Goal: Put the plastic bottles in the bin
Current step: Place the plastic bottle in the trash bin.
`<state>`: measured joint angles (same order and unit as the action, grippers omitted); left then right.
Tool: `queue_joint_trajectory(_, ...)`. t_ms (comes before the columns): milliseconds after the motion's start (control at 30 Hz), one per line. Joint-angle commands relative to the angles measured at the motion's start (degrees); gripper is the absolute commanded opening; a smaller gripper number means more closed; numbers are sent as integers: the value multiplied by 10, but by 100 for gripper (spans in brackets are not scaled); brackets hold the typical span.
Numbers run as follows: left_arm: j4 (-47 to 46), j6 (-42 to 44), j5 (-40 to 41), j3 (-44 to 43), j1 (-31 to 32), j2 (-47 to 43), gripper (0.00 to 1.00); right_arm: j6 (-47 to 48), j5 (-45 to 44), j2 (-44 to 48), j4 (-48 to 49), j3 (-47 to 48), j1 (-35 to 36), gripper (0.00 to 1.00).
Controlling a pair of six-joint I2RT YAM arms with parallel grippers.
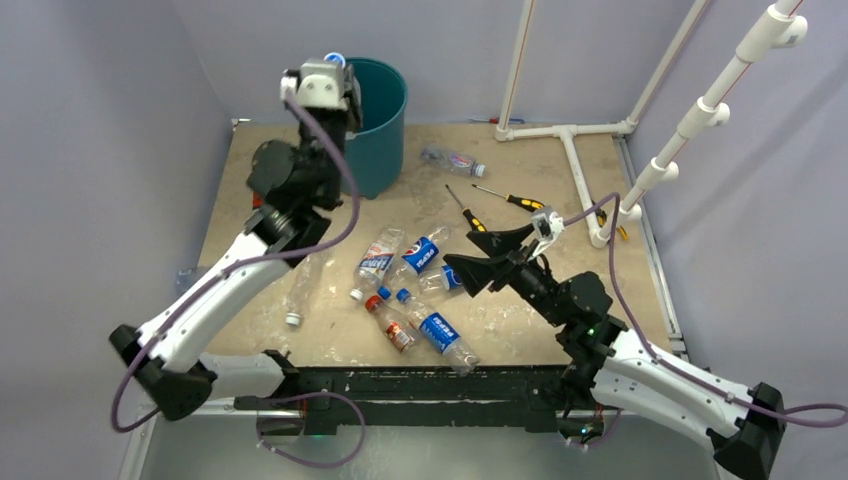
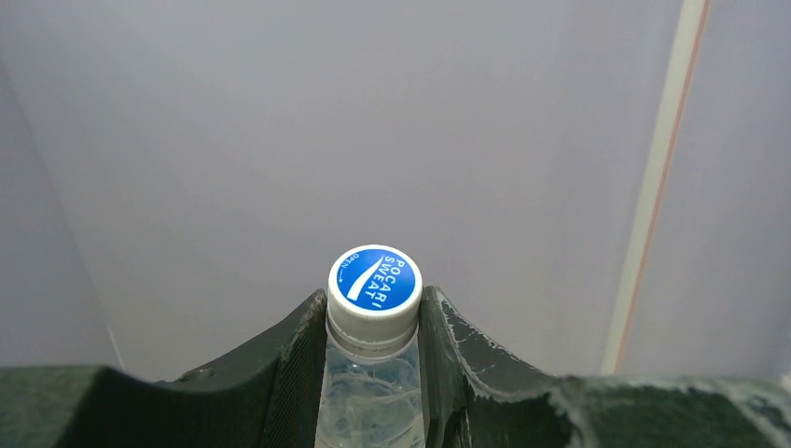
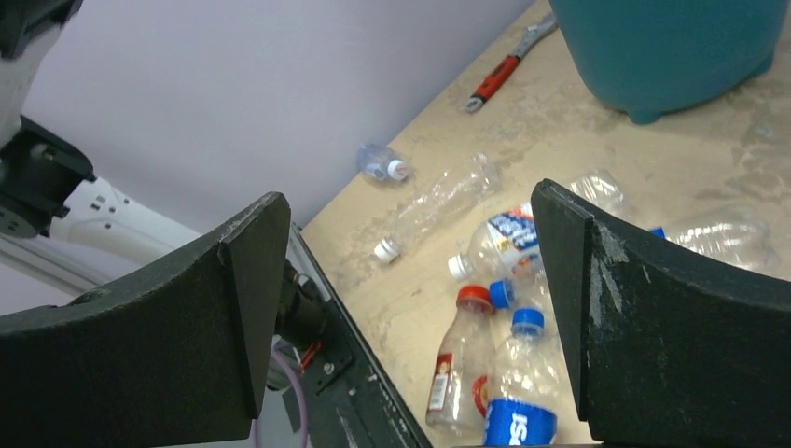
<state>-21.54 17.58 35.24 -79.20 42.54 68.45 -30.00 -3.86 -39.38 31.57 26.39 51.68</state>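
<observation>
My left gripper is raised beside the rim of the teal bin. It is shut on the neck of a clear plastic bottle with a blue and white cap. Several more plastic bottles lie on the table: a white-labelled one, a Pepsi one, a red-labelled one, another Pepsi one, a clear one, and one near the bin. My right gripper hovers open over this cluster, nothing between its fingers.
Two yellow-and-black screwdrivers lie right of the bin. A white pipe frame stands at the back right. A red-handled wrench lies by the left wall left of the bin.
</observation>
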Motion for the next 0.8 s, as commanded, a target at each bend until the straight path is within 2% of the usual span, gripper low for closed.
queue_joint_trajectory(0, -42, -19, -40, -83, -67, 86, 0, -18, -30, 54, -66, -19, -2, 98)
queue_joint_trajectory(67, -36, -67, -70, -106, -104, 112, 0, -22, -37, 79, -90, -24, -2, 98)
queue_joint_trajectory(167, -79, -105, -105, -112, -135, 136, 0, -27, -49, 121, -125, -32, -2, 98)
queue_joint_trajectory(333, -118, -105, -128, -148, -148, 193, 0, -53, -57, 175, -166, -44, -2, 98)
queue_joint_trajectory(500, -134, -128, -169, -170, -164, 243, 0, -56, -44, 182, -208, -28, -2, 98)
queue_joint_trajectory(667, -92, -158, -165, -186, -169, 284, 0, -53, -49, 181, -213, -28, -2, 98)
queue_joint_trajectory(767, -83, -204, -197, -185, -190, 306, 0, -62, -47, 186, -195, -42, -2, 98)
